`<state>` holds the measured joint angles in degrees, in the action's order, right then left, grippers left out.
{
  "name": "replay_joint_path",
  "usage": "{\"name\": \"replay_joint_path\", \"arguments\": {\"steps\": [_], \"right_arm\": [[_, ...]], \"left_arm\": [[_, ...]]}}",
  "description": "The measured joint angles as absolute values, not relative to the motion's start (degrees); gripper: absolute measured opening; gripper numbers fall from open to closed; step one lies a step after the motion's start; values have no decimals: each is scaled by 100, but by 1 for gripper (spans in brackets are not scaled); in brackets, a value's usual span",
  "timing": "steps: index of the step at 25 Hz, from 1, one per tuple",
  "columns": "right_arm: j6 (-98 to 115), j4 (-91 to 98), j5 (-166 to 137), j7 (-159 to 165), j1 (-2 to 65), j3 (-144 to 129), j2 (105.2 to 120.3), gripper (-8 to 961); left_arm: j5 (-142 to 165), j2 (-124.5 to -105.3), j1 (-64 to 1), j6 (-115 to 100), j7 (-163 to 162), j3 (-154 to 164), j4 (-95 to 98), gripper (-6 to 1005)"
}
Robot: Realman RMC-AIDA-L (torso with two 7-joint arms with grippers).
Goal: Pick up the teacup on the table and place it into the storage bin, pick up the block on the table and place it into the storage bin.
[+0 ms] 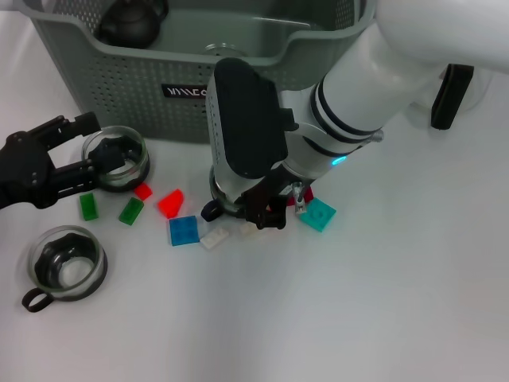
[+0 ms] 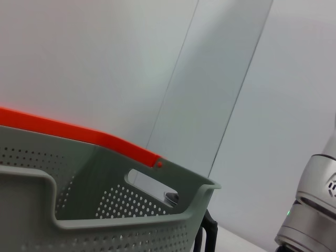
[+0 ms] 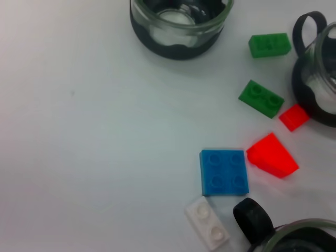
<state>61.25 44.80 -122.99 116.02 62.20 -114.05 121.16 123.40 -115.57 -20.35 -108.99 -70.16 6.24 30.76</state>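
The grey-green storage bin (image 1: 159, 79) stands at the back, and its perforated wall (image 2: 131, 205) fills the lower left of the left wrist view. One glass teacup (image 1: 119, 161) sits just in front of it. My left gripper (image 1: 90, 151) is open, in the air above that cup. A second teacup (image 1: 65, 263) with a black loop handle stands nearer the front left. My right gripper (image 1: 266, 211) hangs low at the centre over a third teacup (image 3: 299, 236) with a black handle (image 3: 252, 218). Blocks lie between: blue (image 3: 224, 171), white (image 3: 207, 222), red wedge (image 3: 272, 156), two green (image 3: 261, 98).
A dark teapot (image 1: 131, 22) rests inside the bin's left end. A teal block (image 1: 318, 215) and a small red piece (image 1: 143, 191) lie near my right gripper and the left cup. The table is bare white towards the front and right.
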Motion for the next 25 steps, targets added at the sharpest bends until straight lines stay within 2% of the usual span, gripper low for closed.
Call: {"name": "replay_joint_path", "arguments": {"steps": [5, 9, 17, 25], "right_arm": [[6283, 4635, -12230, 11624, 6165, -11179, 12077, 58], [7073, 5183, -12430, 11627, 5932, -10443, 12019, 57], [9473, 6908, -12813, 11597, 5257, -8497, 12011, 58], [10775, 7564, -11339, 10972, 4940, -6208, 12004, 57]], "left_arm": [[12339, -11558, -2037, -10899, -7018, 622, 3076, 855], [12339, -11558, -2034, -10898, -7009, 620, 3076, 855], [12340, -11557, -2046, -10864, -6991, 615, 3076, 855], [12340, -11557, -2099, -10854, -6992, 648, 3076, 855]]}}
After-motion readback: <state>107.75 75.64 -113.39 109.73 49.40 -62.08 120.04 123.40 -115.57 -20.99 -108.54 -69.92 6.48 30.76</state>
